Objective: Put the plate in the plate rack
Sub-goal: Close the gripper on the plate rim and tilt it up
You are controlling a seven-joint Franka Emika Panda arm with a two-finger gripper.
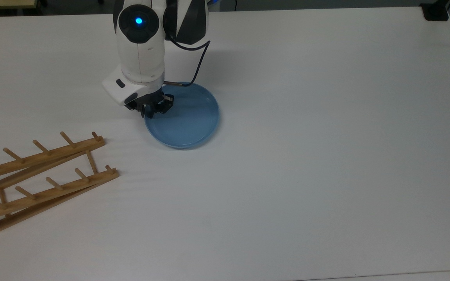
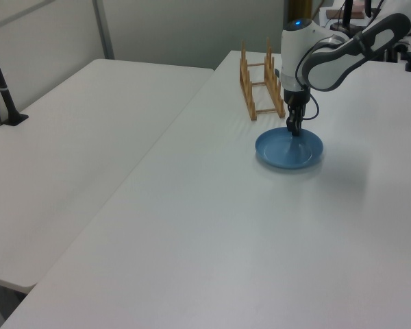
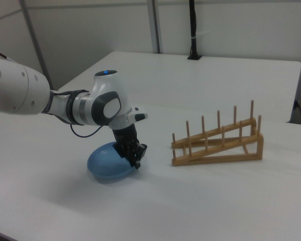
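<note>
The light-blue plate [image 1: 188, 121] lies on the white table, to the right of the arm in the top view. My gripper [image 1: 152, 111] points down and is shut on the plate's rim at the top view's left side. In the right view the plate [image 3: 104, 163] looks tilted, with the edge in the gripper [image 3: 135, 159] raised a little. The wooden plate rack [image 1: 53, 154] stands at the top view's lower left, well apart from the plate. In the left view the plate [image 2: 284, 149] lies just in front of the rack [image 2: 247, 92], with the gripper [image 2: 294, 130] at its far rim.
The white table [image 1: 307, 156] stretches wide to the top view's right. A black block [image 1: 436, 11] sits at its top right corner. A second table with a black clamped post [image 2: 3, 89] lies at the left view's left.
</note>
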